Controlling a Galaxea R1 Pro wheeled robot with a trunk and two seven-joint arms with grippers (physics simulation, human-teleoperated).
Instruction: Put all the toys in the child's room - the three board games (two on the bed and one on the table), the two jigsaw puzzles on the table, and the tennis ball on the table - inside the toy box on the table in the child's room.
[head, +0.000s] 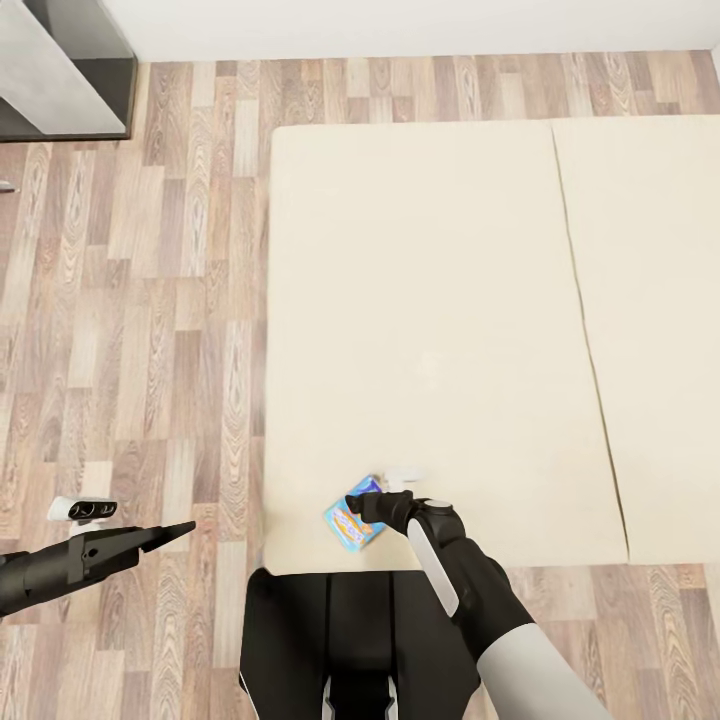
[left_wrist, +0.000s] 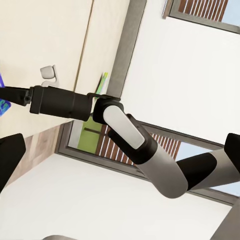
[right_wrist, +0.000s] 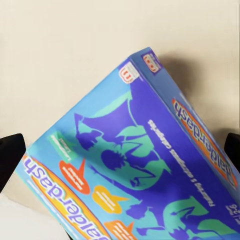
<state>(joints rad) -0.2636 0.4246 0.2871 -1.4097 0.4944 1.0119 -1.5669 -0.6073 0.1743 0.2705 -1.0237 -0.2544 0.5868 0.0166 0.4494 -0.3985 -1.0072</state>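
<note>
Head view: right tool (head: 366, 507) over board game (head: 354, 523) (grip unclear) on bed (head: 420, 300); left tool (head: 180, 530) open.

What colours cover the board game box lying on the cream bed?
The flat cardboard board game box is blue and purple with teal figures and orange lettering, clearest in the right wrist view.

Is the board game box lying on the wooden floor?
No, the board game box lies on the cream bed, near its front edge.
</note>
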